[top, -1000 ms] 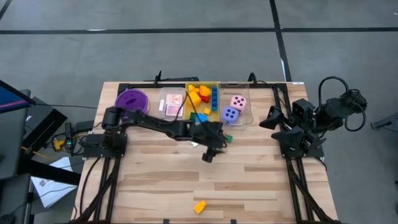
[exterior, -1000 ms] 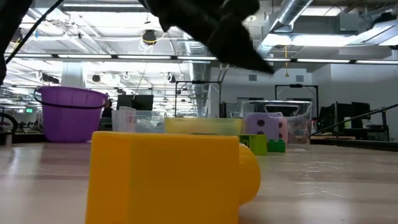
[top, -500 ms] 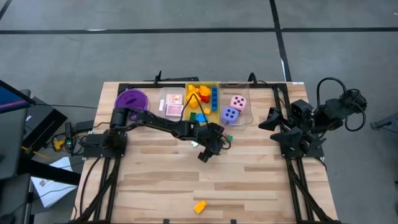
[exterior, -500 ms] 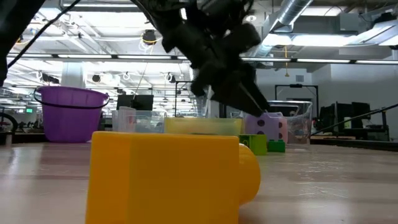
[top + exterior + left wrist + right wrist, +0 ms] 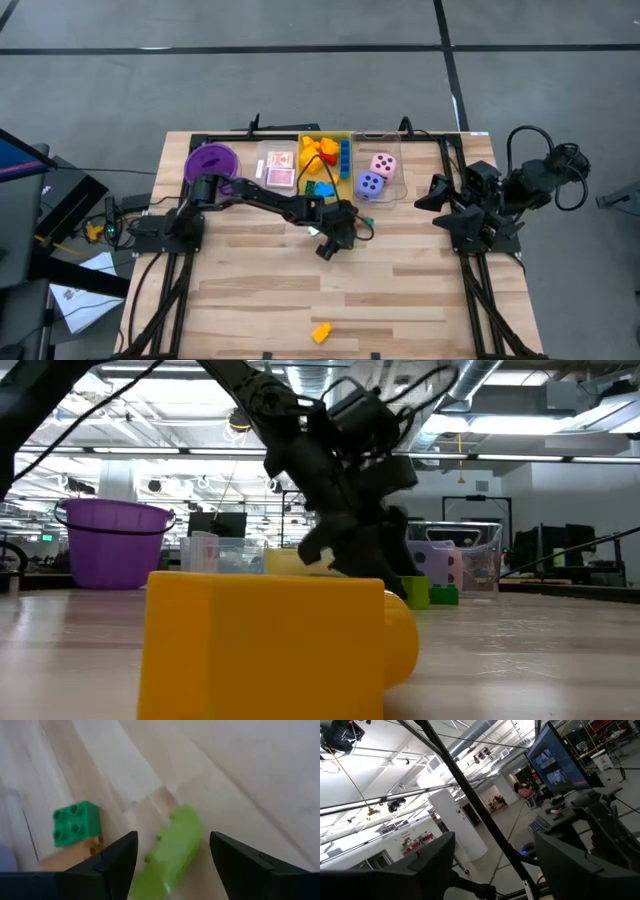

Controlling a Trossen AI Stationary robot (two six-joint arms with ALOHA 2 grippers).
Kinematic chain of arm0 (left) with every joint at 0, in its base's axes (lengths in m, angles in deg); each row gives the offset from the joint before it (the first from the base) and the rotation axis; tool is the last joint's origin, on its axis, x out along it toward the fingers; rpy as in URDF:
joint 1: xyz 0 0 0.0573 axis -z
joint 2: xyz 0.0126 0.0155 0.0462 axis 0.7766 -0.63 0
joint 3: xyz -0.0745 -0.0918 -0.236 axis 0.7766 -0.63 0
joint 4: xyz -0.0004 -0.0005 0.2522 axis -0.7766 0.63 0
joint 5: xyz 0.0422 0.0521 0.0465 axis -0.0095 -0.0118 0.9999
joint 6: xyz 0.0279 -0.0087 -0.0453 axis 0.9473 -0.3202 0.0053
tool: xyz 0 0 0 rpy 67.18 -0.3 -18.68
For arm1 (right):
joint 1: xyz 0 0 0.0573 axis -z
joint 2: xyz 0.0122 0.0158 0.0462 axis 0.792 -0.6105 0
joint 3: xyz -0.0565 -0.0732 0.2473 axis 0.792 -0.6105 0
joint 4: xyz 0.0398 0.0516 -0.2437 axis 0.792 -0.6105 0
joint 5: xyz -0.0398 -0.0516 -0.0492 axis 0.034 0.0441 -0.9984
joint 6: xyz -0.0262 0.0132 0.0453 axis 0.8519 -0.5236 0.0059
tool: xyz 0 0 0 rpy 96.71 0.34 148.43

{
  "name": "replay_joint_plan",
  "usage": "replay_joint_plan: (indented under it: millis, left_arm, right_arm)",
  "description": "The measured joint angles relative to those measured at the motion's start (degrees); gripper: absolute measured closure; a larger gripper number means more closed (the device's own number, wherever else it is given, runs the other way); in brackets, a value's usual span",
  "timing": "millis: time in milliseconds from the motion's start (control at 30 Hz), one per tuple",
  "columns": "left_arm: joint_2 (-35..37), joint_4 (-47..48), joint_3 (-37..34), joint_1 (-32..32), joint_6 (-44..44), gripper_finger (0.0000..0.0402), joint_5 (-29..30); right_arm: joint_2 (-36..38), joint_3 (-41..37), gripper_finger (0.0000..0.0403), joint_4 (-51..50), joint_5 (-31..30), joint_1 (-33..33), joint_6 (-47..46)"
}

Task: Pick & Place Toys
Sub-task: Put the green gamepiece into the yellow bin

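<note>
While my left gripper [image 5: 172, 865] hangs low over the table [image 5: 420, 290] with its jaws spread fairly wide, a lime-green block [image 5: 175, 850] lies between my fingertips [image 5: 120, 857], not yet clamped. A darker green block [image 5: 76, 822] sits just off to one side of my fingers, close against the bins.

I judge this to be the reach-and-grasp step of picking up a toy. The next move calls for settling a little lower so both pads flank the lime block, closing on it, then lifting and carrying it back toward the yellow bin [image 5: 326, 136] just behind my wrist.

My right gripper [image 5: 440, 190] waits at the far side of the table, well apart from me, pointing out at the room; its fingers stand apart and hold nothing.

Counting what I can see: two green blocks by my left gripper; one yellow block [image 5: 321, 332] alone, well out in front of me at the near edge; two dice, pink [image 5: 382, 163] and purple [image 5: 371, 184], in the clear bin [image 5: 397, 140] beside me; a stack of cards [image 5: 279, 172] in another clear bin, its number hidden; one purple bowl [image 5: 212, 159]. The heap in the yellow bin I cannot count.
</note>
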Motion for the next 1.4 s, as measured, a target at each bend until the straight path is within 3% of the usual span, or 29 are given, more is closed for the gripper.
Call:
replay_joint_plan:
  millis: [433, 967, 1267, 1400]
  left_arm:
    - [-0.5, 1.3, 0.0, -0.2, -4.8, 0.0169, 0.2]
    - [-0.5, 1.3, 0.0, 0.1, -18.7, 0.0311, 0.7]
    - [2.4, 0.8, -0.1, 0.6, -21.2, 0.0296, 0.8]
    - [5.3, 1.1, -0.1, 0.5, -21.7, 0.0311, 3.3]
  right_arm:
    - [0.0, 0.0, 0.0137, -0.3, 0.0, -0.1, -0.6]
    - [0.0, 0.0, 0.0137, -0.3, 0.0, -0.1, -0.5]
    - [0.0, 0.0, 0.0137, -0.5, 0.0, -0.1, -0.4]
    - [0.0, 0.0, 0.0137, -0.7, 0.0, -0.1, 0.0]
